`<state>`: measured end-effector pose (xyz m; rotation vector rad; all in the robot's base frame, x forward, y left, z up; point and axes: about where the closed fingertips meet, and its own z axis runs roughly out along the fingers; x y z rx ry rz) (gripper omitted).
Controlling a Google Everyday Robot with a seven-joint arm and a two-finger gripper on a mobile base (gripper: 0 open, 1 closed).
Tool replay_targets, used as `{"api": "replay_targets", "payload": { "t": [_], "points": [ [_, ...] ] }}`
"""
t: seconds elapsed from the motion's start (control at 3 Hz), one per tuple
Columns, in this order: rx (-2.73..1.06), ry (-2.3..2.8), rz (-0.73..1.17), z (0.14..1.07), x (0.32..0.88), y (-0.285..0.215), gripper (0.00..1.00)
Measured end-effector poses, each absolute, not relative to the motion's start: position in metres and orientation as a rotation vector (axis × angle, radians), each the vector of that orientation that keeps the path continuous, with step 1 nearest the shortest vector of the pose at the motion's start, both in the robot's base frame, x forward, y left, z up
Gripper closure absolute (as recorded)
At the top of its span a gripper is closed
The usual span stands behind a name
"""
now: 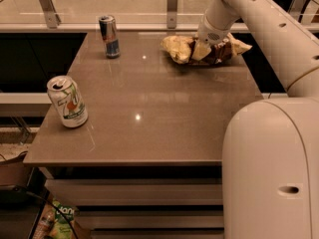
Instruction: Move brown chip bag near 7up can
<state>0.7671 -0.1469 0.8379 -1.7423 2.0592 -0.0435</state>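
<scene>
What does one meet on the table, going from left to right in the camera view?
7up can → blue-and-silver can → brown chip bag, with the gripper down on the bag's middle.

The brown chip bag (177,48) lies crumpled at the far right of the worktop (149,108), with the pincer (201,52) on it. The 7up can (68,102) stands upright near the left edge, well apart.

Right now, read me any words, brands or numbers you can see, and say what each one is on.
Nothing here reads clearly.
7up can: green and orange marks, too blurred to read.
Blue can: no legible text.
Chip bag: lettering blurred, partly under the tool resting on it.
Green packet, bottom left: pale letters, too blurred.
</scene>
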Motion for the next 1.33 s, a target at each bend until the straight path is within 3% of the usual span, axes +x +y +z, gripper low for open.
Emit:
{"api": "replay_targets", "payload": {
  "t": [1.33],
  "points": [
    [-1.743, 2.059, -0.043, 0.8386, 0.7669, -0.1468, 1.00]
  ]
}}
